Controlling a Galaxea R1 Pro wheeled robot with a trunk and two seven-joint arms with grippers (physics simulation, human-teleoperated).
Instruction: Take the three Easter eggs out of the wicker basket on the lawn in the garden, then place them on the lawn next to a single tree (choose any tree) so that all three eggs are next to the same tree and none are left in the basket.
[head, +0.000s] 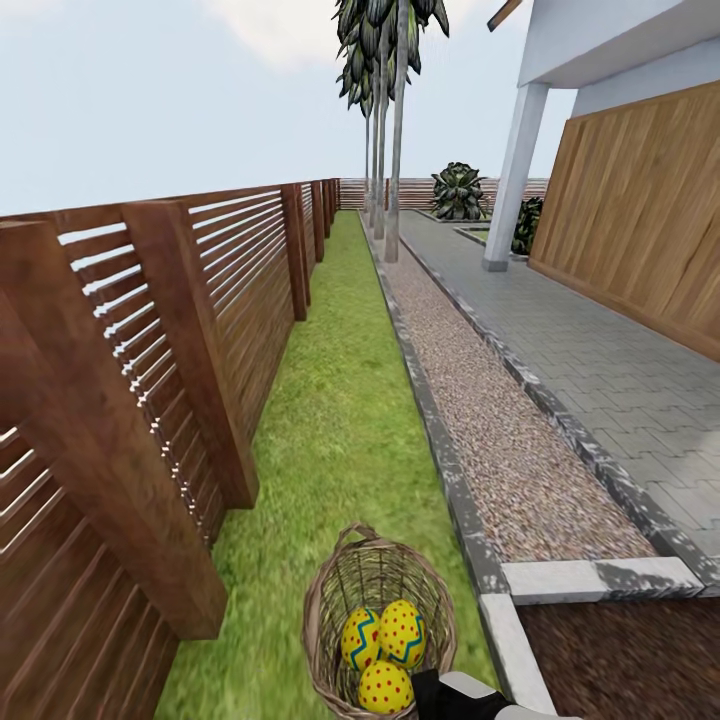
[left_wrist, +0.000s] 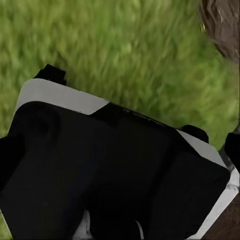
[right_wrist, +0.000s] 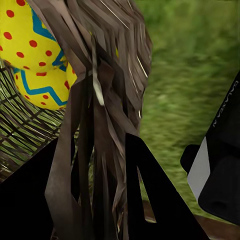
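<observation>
Step in hand: carrying the basket toward a tree; three eggs remain inside. Right gripper straddles its rim, apparently pinching it. Next: place the eggs beside the tree.

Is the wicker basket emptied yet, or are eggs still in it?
Not emptied. The head view shows all three Easter eggs inside the wicker basket, which the right gripper holds above the lawn.

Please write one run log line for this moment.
eggs: three yellow red-dotted Easter eggs in round brown wicker basket | basket: held in right gripper over green lawn beside brown slatted fence | placed: none
</observation>
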